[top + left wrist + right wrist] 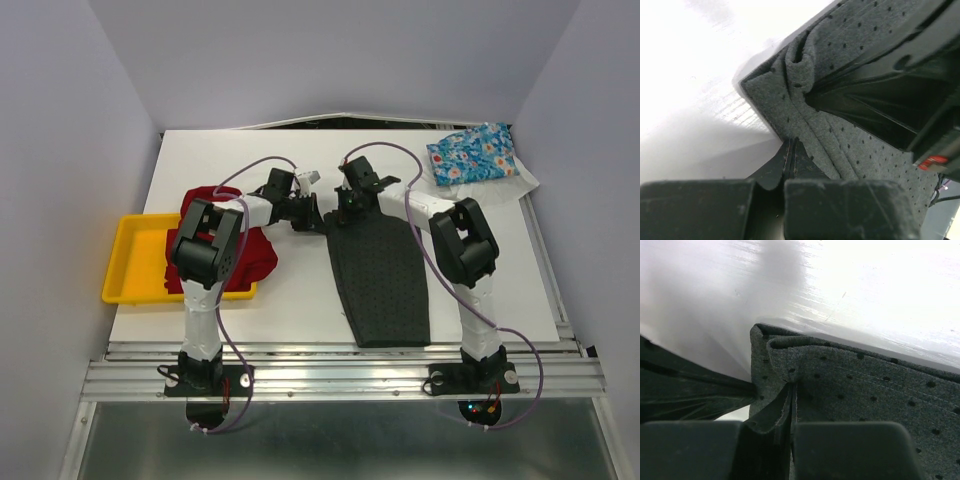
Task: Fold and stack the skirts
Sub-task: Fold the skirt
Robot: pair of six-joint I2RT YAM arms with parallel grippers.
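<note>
The charcoal dotted skirt [382, 280] lies lengthwise in the middle of the table, its wide end at the far side. My left gripper [313, 215] is shut on that end's left corner [790, 100]. My right gripper [346, 208] is shut on the same end just beside it, pinching the hem [805, 365]. The two grippers nearly touch. The deep red skirt [245, 250] lies bunched in and over the yellow tray, partly hidden by my left arm. The blue floral skirt [472, 153] lies folded at the far right corner.
The yellow tray [128, 268] sits at the table's left edge. The white table [300, 300] ends at a metal rail along the near side. Cables loop from both arms over the skirts.
</note>
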